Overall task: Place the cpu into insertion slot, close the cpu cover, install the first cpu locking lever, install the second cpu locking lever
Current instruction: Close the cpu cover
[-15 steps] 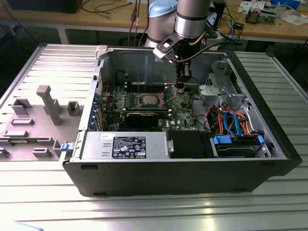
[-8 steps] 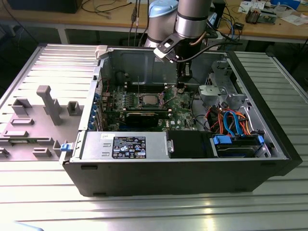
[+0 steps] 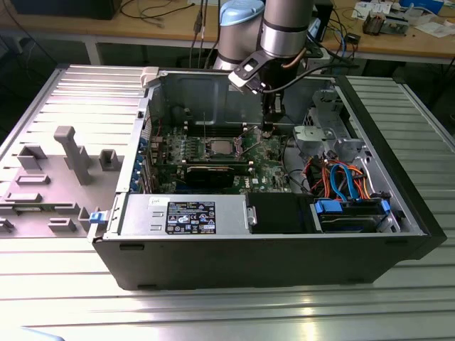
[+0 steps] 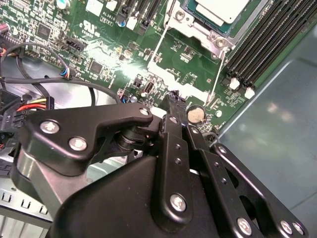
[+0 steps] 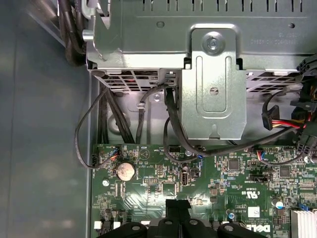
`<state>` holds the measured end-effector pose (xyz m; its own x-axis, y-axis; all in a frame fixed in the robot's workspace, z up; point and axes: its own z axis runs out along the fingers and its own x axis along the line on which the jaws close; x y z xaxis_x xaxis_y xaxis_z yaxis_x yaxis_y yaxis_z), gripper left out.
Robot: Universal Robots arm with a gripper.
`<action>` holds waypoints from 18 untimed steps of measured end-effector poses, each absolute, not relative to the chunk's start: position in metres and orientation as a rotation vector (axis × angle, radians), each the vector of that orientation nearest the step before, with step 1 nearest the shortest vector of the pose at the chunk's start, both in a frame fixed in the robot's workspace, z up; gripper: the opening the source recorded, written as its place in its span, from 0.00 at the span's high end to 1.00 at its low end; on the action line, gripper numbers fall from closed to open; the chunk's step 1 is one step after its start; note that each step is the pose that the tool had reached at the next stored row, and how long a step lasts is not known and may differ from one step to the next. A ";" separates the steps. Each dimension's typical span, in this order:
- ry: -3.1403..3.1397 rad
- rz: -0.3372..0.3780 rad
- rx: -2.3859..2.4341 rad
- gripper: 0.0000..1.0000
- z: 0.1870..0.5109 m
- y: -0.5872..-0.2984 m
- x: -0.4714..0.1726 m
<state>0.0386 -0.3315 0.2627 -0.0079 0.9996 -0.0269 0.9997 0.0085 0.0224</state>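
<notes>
From where I stand the arm reaches down into the open computer case (image 3: pixel 284 256), and the gripper (image 4: pixel 173 99) hangs low over the green motherboard (image 4: pixel 114 54), its black fingers (image 4: pixel 174 134) pressed together at the tip with nothing that I can see between them. The cpu (image 4: pixel 220 9) lies flat in the insertion slot (image 4: pixel 179 16), its dull silver top showing clear of the cpu cover (image 4: pixel 214 33), which looks to be still open, swung up away from the chip's edges. Two thin wire locking levers (image 4: pixel 157 42) run out from the socket's corners and, in the exterior view, seem to stand up rather than lie latched. The free end of one lever (image 4: pixel 217 74) comes down near the coin cell (image 4: pixel 195 115), just beside the fingertips; whether they touch it I cannot tell. I would judge the chip light and rigid but delicate underneath, so now that it is seated it wants no further handling or sideways push. The cover seems thin sheet metal, easy to swing and easy to bend if forced. The levers look like springy steel rod, stiff along their length, smooth and likely to slip off a flat pad. The bent free end seems the sensible place to press or hook, well clear of the memory slots (image 4: pixel 262 34).
</notes>
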 end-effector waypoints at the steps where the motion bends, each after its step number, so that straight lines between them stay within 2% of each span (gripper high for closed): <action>1: 2.206 -0.006 2.188 0.89 0.262 -0.331 0.039; 18: 2.212 -0.016 2.191 0.89 0.249 -0.331 0.045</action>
<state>0.0447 -0.3311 0.2487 -0.0090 0.9996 -0.0271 0.9999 0.0094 0.0128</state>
